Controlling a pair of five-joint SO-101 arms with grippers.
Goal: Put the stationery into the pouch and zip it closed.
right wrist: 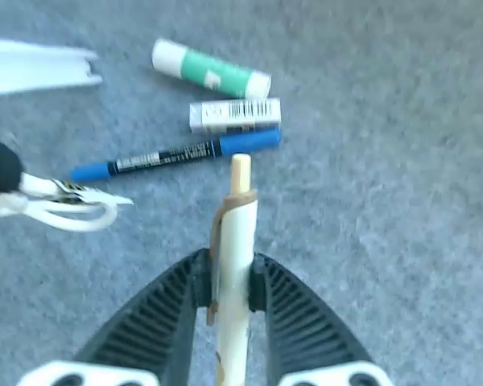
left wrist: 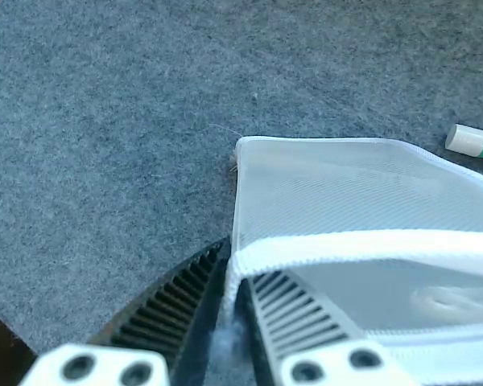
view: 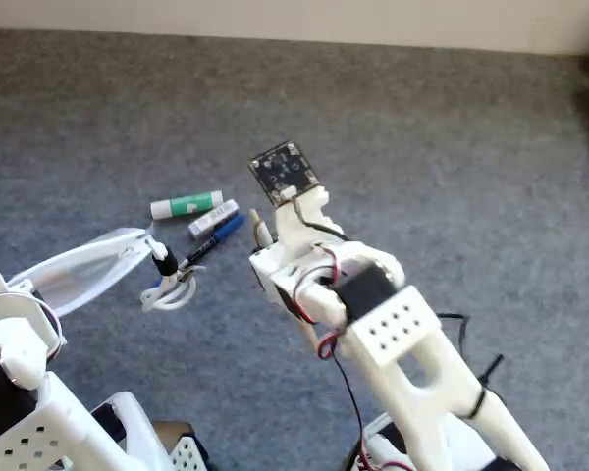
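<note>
My left gripper [left wrist: 229, 293] is shut on the rim of the translucent white mesh pouch [left wrist: 354, 201], which it holds up above the carpet at the left [view: 79, 270]. My right gripper [right wrist: 229, 269] is shut on a cream pen [right wrist: 235, 233] and holds it well above the carpet, tip toward the other stationery [view: 260, 228]. In front of it lie a blue pen [right wrist: 177, 153], a short white stick [right wrist: 235, 114] and a green glue stick [right wrist: 212, 71]. The pouch's corner [right wrist: 36, 66] lies to their left.
A black item with a looped white cord [view: 169, 280] lies at the pouch's mouth, next to the blue pen [view: 214, 240]. Grey carpet [view: 452, 147] stretches open to the right and far side. A pale wall runs along the far edge.
</note>
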